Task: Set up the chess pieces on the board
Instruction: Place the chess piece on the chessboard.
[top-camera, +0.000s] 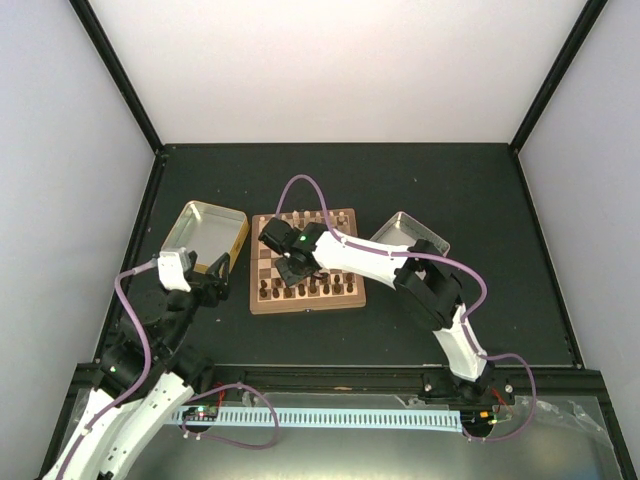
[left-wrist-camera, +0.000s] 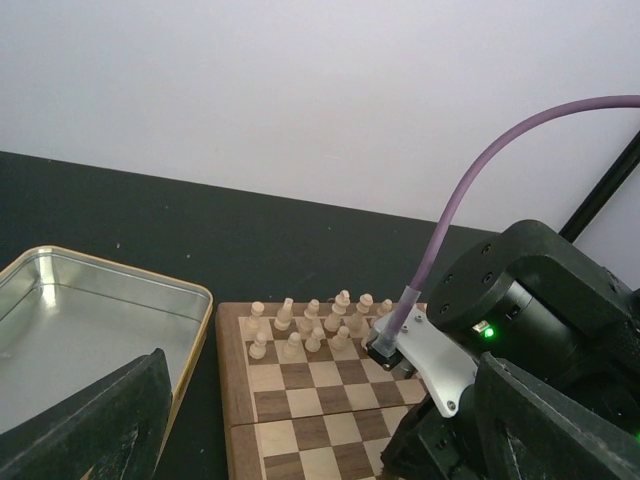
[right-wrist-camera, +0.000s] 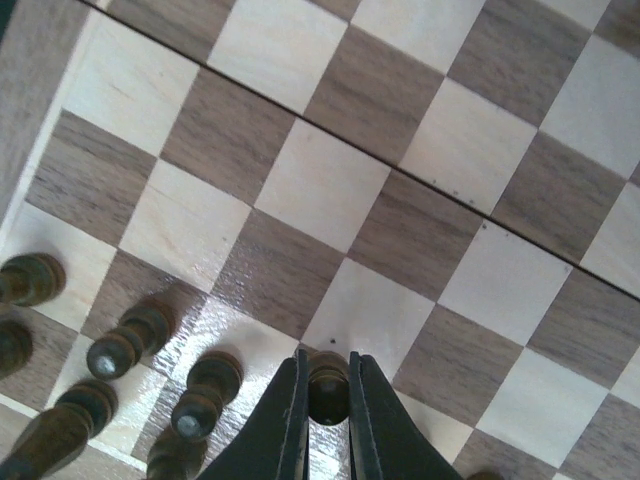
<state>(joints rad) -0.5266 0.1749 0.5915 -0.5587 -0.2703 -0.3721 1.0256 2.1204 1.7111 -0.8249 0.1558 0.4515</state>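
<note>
Several dark chess pieces (right-wrist-camera: 128, 338) by board (right-wrist-camera: 30, 90) edge, one in right end effector (right-wrist-camera: 327, 360).

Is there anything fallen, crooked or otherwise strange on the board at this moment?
Nothing stands out. The pale pieces stand upright in the board's far rows, the dark pieces by its near edge. The right gripper holds one dark piece over the board. None looks fallen.

L end effector (left-wrist-camera: 322, 400): wide apart | R end effector (right-wrist-camera: 328, 372): gripping chess piece (right-wrist-camera: 328, 396)
</note>
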